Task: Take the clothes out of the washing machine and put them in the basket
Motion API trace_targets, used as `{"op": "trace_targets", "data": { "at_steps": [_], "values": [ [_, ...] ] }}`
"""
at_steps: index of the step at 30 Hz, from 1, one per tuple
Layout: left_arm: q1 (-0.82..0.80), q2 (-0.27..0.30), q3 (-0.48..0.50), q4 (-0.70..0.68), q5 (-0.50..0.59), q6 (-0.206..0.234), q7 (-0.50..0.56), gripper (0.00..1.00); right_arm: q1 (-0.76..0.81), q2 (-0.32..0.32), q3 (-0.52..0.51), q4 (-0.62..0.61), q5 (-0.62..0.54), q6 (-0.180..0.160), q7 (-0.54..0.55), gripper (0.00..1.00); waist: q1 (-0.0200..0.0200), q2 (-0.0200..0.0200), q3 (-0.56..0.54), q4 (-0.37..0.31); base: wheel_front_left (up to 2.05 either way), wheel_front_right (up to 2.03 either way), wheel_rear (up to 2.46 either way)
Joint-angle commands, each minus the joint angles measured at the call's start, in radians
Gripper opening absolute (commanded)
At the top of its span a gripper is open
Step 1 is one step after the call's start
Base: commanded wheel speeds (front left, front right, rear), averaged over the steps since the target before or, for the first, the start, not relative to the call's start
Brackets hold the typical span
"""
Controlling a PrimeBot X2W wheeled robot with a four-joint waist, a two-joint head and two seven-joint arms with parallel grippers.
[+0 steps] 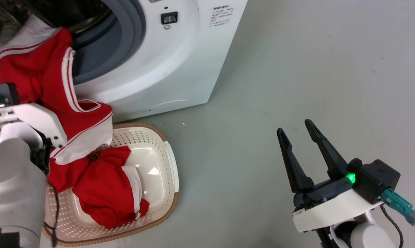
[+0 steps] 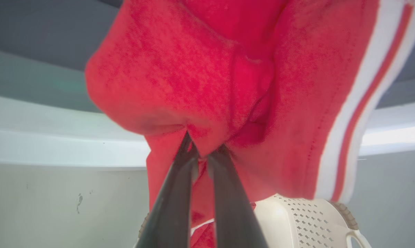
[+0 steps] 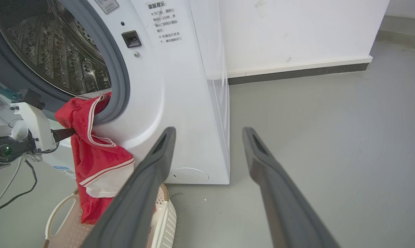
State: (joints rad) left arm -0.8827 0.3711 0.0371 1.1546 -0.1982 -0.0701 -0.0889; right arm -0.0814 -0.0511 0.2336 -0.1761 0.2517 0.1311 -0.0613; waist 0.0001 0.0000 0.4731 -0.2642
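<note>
A red garment with white stripe trim hangs out of the washing machine, draped over the grey door seal, its lower end reaching into the cream basket below. My left gripper is shut on a fold of this garment; from the right wrist view it pinches the cloth from the left. Another red and white garment lies in the basket. My right gripper stands open over the floor at the right, away from the clothes, holding nothing.
The washing machine's steel drum is open in the right wrist view. Grey floor stretches to the right of the machine. A white wall with a dark skirting runs behind it. The basket stands against the machine's front.
</note>
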Motion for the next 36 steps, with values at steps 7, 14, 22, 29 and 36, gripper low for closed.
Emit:
{"op": "trace_targets", "data": {
  "at_steps": [7, 14, 22, 29, 36],
  "values": [
    [0.070, -0.045, -0.001, -0.014, -0.019, 0.007, -0.133, 0.00, 0.021, 0.002, -0.020, -0.014, -0.030, -0.001, 0.016, 1.00, -0.0001, 0.0000, -0.083, 0.044, 0.00, 0.00, 0.00],
    [0.156, -0.104, -0.009, -0.169, -0.014, 0.016, -0.177, 0.00, 0.054, 0.002, -0.039, -0.035, -0.043, -0.001, 0.050, 1.00, -0.0001, 0.0000, -0.152, 0.098, 0.00, 0.00, 0.00],
    [0.372, -0.198, 0.004, -0.573, 0.015, 0.043, -0.179, 0.00, 0.092, 0.002, -0.049, -0.055, -0.052, -0.001, 0.079, 1.00, -0.0001, 0.0000, -0.216, 0.140, 0.00, 0.00, 0.00],
    [0.549, -0.262, -0.021, -0.794, 0.048, 0.052, -0.178, 0.00, 0.123, 0.002, -0.052, -0.068, -0.059, -0.001, 0.098, 1.00, -0.0001, 0.0000, -0.263, 0.166, 0.00, 0.00, 0.00],
    [0.755, -0.302, -0.054, -0.893, 0.041, 0.082, -0.178, 0.00, 0.144, 0.002, -0.048, -0.099, -0.060, -0.001, 0.112, 1.00, -0.0001, 0.0000, -0.249, 0.174, 0.00, 0.00, 0.00]
  ]
}}
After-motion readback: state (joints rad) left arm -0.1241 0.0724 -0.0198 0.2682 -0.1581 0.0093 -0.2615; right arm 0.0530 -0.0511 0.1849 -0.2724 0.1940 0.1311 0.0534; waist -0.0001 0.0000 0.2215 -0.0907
